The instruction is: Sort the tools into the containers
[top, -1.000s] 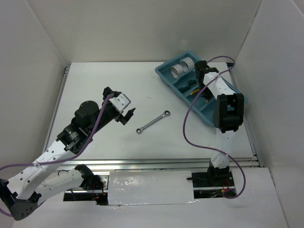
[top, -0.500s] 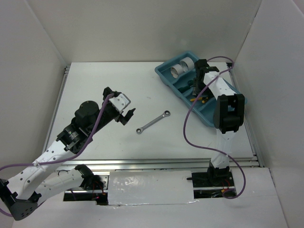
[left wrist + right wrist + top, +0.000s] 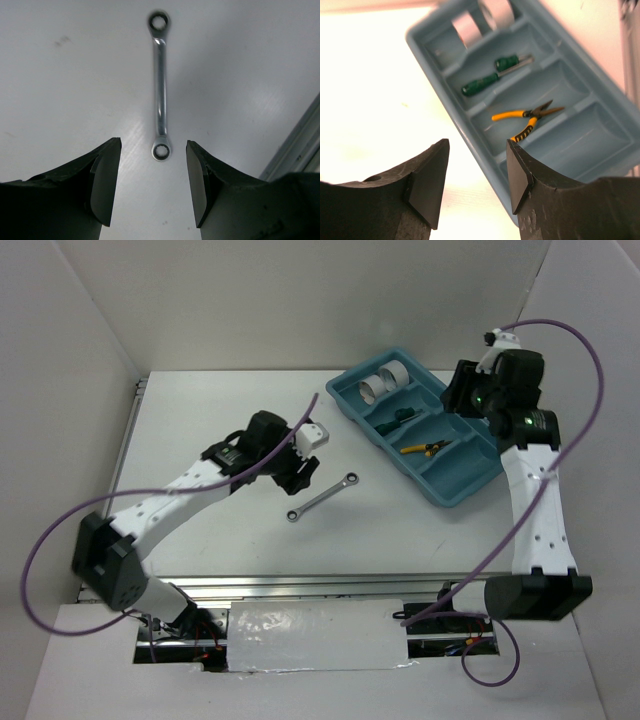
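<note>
The silver wrench [image 3: 323, 497] lies flat on the white table, and in the left wrist view [image 3: 160, 90] its near ring end sits just beyond my fingertips. My left gripper [image 3: 299, 474] [image 3: 154, 185] is open and empty, just left of the wrench. The teal tray [image 3: 452, 490] [image 3: 600, 150] holds two tape rolls [image 3: 385, 382] [image 3: 466, 27], two green screwdrivers [image 3: 400, 417] [image 3: 480, 84] and the yellow pliers [image 3: 424, 448] [image 3: 527, 117], each kind in its own compartment. My right gripper [image 3: 462, 390] [image 3: 475, 180] is open and empty, raised above the tray's right side.
White walls close in the table on the left, back and right. An aluminium rail [image 3: 330, 585] [image 3: 300, 145] runs along the table's near edge. The right arm's purple cable [image 3: 590, 390] loops beside the tray. The tray's nearest compartment holds nothing.
My left arm has swung right and down, so its gripper is now by the wrench. My right gripper has lifted out of the tray, and the pliers lie in their compartment.
</note>
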Controlling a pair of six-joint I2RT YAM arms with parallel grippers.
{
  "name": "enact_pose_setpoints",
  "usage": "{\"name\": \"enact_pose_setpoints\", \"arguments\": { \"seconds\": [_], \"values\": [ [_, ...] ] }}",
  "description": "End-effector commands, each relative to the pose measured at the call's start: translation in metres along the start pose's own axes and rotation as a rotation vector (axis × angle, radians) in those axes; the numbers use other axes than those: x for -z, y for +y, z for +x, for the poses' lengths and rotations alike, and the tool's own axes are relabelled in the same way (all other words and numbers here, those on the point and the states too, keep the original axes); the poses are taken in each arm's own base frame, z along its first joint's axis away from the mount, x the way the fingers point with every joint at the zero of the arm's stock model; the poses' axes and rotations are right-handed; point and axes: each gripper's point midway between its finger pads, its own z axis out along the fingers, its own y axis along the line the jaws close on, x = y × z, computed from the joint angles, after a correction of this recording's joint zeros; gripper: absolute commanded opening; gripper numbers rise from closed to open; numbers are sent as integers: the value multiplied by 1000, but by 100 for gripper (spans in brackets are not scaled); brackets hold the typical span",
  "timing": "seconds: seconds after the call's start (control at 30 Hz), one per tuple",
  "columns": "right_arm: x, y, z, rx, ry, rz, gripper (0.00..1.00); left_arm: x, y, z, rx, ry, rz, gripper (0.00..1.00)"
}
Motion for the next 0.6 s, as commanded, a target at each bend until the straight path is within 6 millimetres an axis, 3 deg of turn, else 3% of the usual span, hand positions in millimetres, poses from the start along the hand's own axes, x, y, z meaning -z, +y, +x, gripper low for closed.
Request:
{"name": "enact_pose_setpoints", "arguments": {
  "seconds": [0.0,0.03,0.07,0.1,0.27,0.33,0.37,0.57],
  "values": [
    [13,18,7,7,-31,-172,57,-36,-17,29,65,204,175,67],
    [19,22,11,-5,-25,-192,57,-44,-21,37,72,256,208,67],
    [26,24,14,-7,-32,-199,57,-50,-18,26,70,247,215,67],
    [26,22,26,-23,-8,-195,57,-70,-19,41,80,311,233,67],
    [38,9,49,-21,-31,-159,57,-115,-13,60,79,444,185,70],
    [41,6,55,-21,-29,-151,57,-124,-13,57,64,468,176,70],
    [42,5,59,-23,-28,-150,58,-133,-14,69,64,506,180,70],
    [46,1,75,-51,0,-157,57,-152,-16,92,43,595,169,59]
  ]
}}
